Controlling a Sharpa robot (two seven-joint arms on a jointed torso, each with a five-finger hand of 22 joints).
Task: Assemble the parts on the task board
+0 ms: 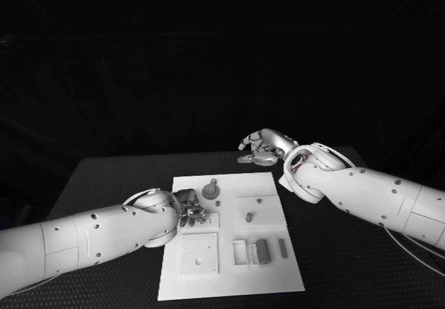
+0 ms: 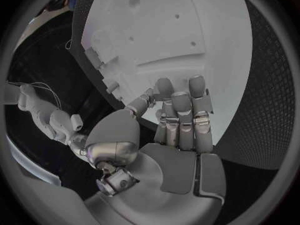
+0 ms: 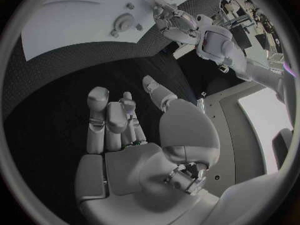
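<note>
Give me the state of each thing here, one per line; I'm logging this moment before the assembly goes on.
Left robot hand: over the board's left edge, fingers curled, nothing seen held.
Right robot hand: above the bare table beyond the board, fingers curled, empty.
Task board: flat on the table.
Round part: on the board's far side.
Long parts: lying side by side near the board's near edge.

White task board (image 1: 269, 270); grey parts (image 1: 262, 250); black table (image 1: 121, 177); silver fingers (image 2: 180, 110).

Black table (image 1: 111, 174), dark unlit room behind
</note>
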